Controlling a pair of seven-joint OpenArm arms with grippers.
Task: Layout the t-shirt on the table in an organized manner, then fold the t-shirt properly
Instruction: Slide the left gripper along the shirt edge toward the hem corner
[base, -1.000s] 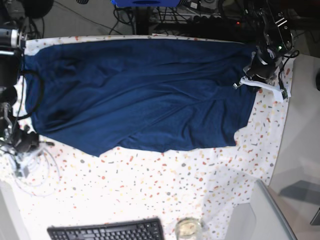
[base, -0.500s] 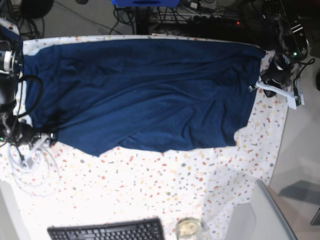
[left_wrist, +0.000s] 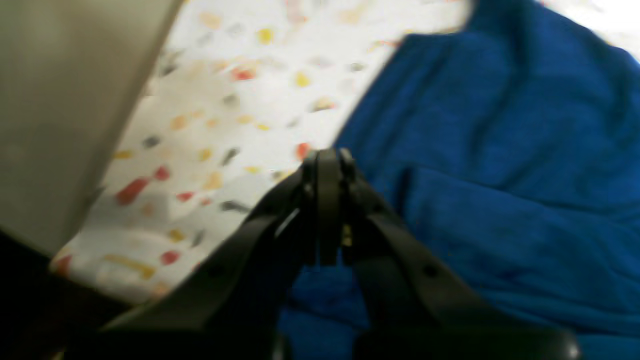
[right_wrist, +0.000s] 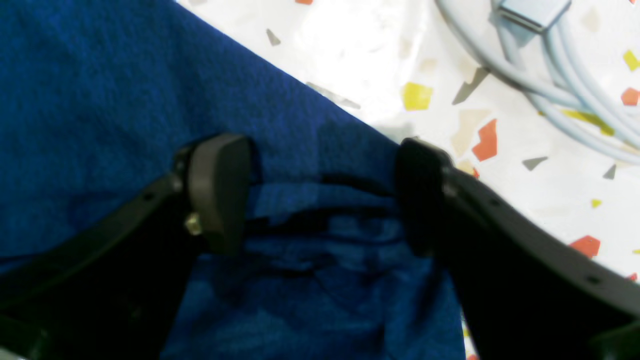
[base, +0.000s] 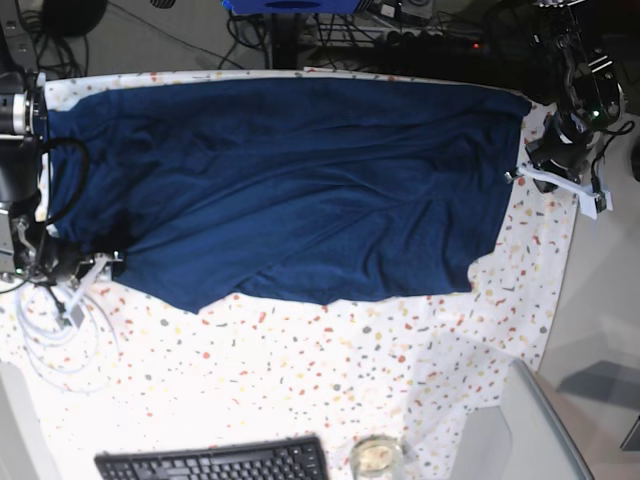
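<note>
The speckled table (base: 300, 380) carries the navy t-shirt (base: 290, 180), spread across its far half from left edge to right. The right end effector (right_wrist: 320, 195) stands open, its pads straddling the shirt's left hem beside grey cables (right_wrist: 565, 85). The left end effector (left_wrist: 327, 200) is closed, empty, near the shirt's right edge.
</note>
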